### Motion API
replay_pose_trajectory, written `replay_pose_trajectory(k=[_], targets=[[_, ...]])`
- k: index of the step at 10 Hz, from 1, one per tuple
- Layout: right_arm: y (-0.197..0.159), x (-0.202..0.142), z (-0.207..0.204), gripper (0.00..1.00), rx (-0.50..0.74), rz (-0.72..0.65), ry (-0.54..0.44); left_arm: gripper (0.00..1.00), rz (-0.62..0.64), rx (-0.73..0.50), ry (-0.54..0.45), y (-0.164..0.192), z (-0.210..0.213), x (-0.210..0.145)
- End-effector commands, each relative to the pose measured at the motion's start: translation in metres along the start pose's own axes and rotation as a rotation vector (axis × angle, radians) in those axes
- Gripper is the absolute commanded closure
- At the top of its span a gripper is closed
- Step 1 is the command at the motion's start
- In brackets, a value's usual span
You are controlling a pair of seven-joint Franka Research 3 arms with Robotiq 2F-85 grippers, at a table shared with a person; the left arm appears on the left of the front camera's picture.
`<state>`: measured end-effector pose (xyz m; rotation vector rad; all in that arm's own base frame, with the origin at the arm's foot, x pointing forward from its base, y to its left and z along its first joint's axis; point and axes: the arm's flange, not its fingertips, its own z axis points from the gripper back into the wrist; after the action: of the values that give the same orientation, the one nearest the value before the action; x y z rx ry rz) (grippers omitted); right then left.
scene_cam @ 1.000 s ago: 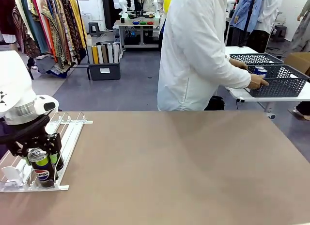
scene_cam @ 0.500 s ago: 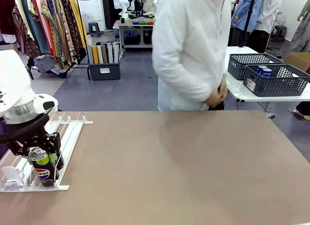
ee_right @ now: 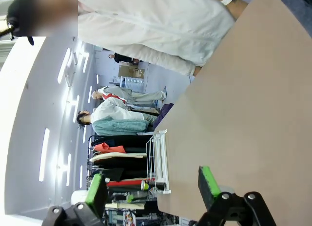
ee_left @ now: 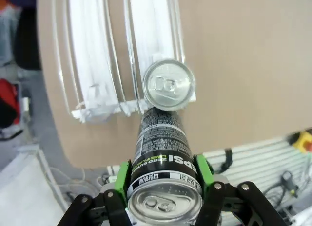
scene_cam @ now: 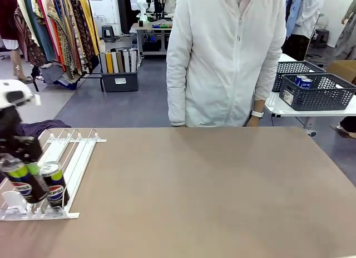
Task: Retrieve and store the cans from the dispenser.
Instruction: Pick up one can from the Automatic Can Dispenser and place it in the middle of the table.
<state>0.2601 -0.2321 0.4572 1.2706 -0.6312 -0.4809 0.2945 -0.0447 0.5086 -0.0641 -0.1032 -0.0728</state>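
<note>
My left gripper (scene_cam: 18, 174) is shut on a black Pepsi can (scene_cam: 22, 185) with a lime-green band, held a little tilted over the left side of the dispenser (scene_cam: 78, 152). In the left wrist view the green pads (ee_left: 204, 171) clamp that can (ee_left: 163, 153) at both sides. A second Pepsi can (scene_cam: 54, 184) stands upright at the dispenser's low front end, just right of the held one; from the wrist its silver top (ee_left: 168, 84) shows above the white lanes (ee_left: 97, 50). My right gripper (ee_right: 151, 187) is open with nothing in it, above the table.
A person in a white coat (scene_cam: 222, 58) stands at the far edge, arms down. Behind, on a white side table, two dark grey lattice baskets (scene_cam: 320, 97) stand, one with blue cans (scene_cam: 301, 80). The brown tabletop (scene_cam: 211, 185) is bare to the right of the dispenser.
My left gripper moved up and left with its can, uncovering a second can at the lane's end. The person turned from the baskets to face the table.
</note>
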Motion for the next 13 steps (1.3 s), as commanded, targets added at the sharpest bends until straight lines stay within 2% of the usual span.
replay_pose_trajectory(k=[1, 3, 4, 5, 10, 11, 13], targets=[[0.004, 0.002, -0.002, 0.0, 0.028, 0.006, -0.013, 1.0, -0.122, -0.085, -0.11, 0.004, 0.021, -0.047], [0.004, 0.002, -0.002, 0.0, 0.028, 0.006, -0.013, 1.0, -0.121, -0.202, -0.209, 0.013, 0.032, -0.06], [0.004, 0.002, -0.002, 0.0, 0.028, 0.006, -0.013, 1.0, -0.072, -0.266, -0.212, 0.027, 0.034, -0.062], [0.004, 0.002, -0.002, 0.0, 0.028, 0.006, -0.013, 1.0, -0.108, -0.106, -0.158, 0.003, 0.061, -0.047], [0.004, 0.002, -0.002, 0.0, 0.028, 0.006, -0.013, 1.0, -0.102, -0.121, -0.148, 0.0, 0.057, -0.047], [0.004, 0.002, -0.002, 0.0, 0.028, 0.006, -0.013, 1.0, -0.117, -0.133, -0.181, -0.024, 0.06, -0.036], [0.004, 0.002, -0.002, 0.0, 0.028, 0.006, -0.013, 1.0, -0.238, -0.085, -0.211, -0.116, 0.062, 0.011]])
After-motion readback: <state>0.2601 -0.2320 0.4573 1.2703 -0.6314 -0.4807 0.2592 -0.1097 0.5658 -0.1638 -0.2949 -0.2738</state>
